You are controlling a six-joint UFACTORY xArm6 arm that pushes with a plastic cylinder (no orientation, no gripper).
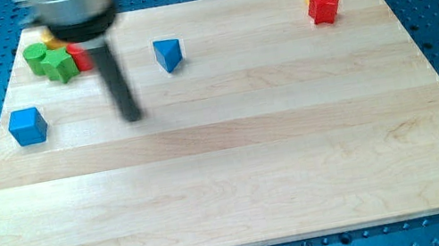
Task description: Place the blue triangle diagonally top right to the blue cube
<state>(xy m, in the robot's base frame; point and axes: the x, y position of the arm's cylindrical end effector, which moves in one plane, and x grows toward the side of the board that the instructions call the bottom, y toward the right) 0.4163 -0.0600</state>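
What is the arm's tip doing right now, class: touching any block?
My tip: touching nothing, on bare board between the blue cube and the blue triangle, below both.

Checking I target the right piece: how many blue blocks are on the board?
2. The blue cube sits near the view's left edge; the blue triangle lies up and right of it. My tip is between them. The arm may hide others.

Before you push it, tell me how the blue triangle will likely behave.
The blue triangle looks small and solid, so it should probably slide easily on the smooth wooden board. Its angled faces may make it rotate if my tip strikes off-centre. It sits flat and low, so tipping seems unlikely.
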